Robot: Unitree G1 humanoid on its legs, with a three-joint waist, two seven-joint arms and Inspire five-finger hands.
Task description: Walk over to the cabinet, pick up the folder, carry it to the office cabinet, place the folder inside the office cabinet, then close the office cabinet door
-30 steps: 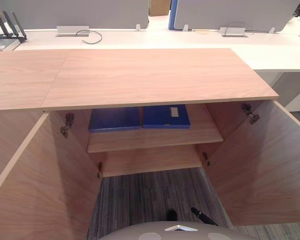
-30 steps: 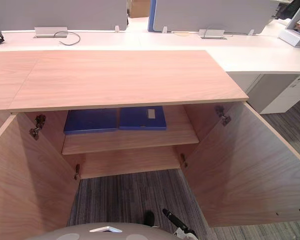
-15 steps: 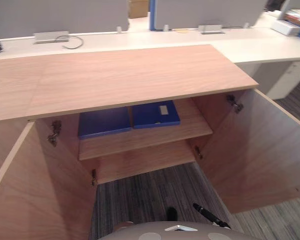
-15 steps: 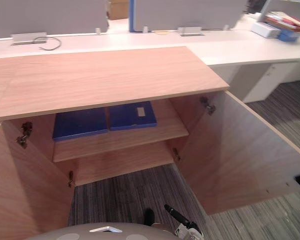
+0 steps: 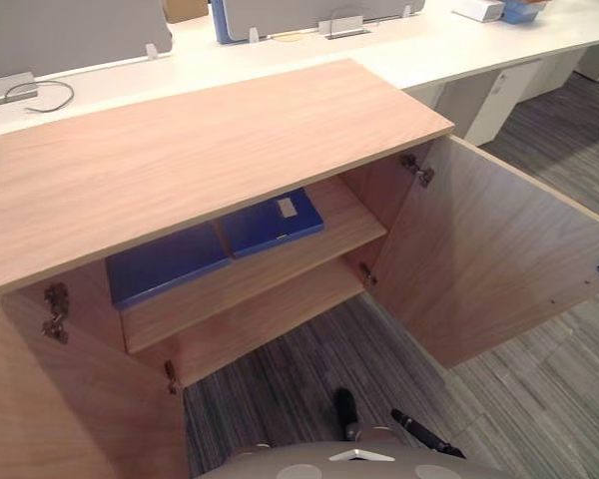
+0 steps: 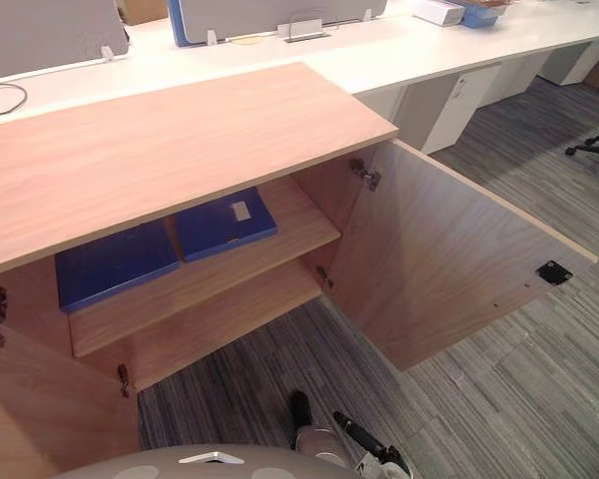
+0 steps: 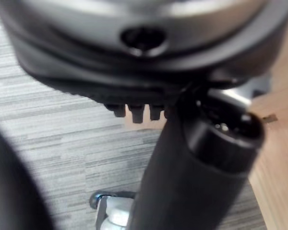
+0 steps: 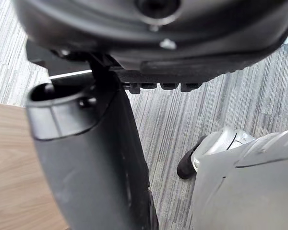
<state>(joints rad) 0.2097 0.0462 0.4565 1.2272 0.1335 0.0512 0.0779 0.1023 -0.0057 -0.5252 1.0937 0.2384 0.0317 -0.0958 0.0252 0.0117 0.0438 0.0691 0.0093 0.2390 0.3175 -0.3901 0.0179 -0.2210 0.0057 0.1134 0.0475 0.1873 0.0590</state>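
A low wooden cabinet (image 5: 200, 150) stands before me with both doors swung wide. On its upper shelf (image 5: 250, 289) two dark blue folders lie flat side by side: one with a small white label (image 5: 270, 222) and a plain one (image 5: 165, 264) to its left. The right door (image 5: 489, 249) juts out over the carpet, and the left door (image 5: 70, 409) fills the lower left corner. My left hand (image 7: 134, 67) hangs over the grey carpet beside wood panelling, fingers straight, holding nothing. My right hand (image 8: 134, 48) hangs likewise by my side, open and empty.
Long white desks (image 5: 409, 50) with grey partition screens (image 5: 60, 30) run behind the cabinet. A cable (image 5: 40, 95) lies on the desk at far left. Boxes (image 6: 439, 12) sit on the desk at far right. A black chair base (image 6: 594, 150) stands on the striped carpet.
The whole picture has swung to the right, so the camera has turned; the cabinet now sits further left and slanted. Folders and doors have not moved.
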